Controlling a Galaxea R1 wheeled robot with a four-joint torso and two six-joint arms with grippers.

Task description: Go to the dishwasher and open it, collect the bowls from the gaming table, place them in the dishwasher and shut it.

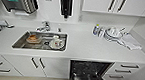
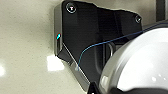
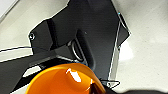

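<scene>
The dishwasher stands open below the white table, right of the sink. An orange bowl is held in the right gripper; the left gripper holds a pale bowl.

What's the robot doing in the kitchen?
It is facing a white kitchen counter with a sink that has some dishes in it. Below the counter, the dishwasher is open, so you can see its dark inside. The right wrist camera shows an orange bowl very close up, and the left wrist camera shows a pale, shiny rounded thing, probably another bowl. It looks like the robot has brought bowls over to load, but none is in the dishwasher yet as far as I can see.
</scene>
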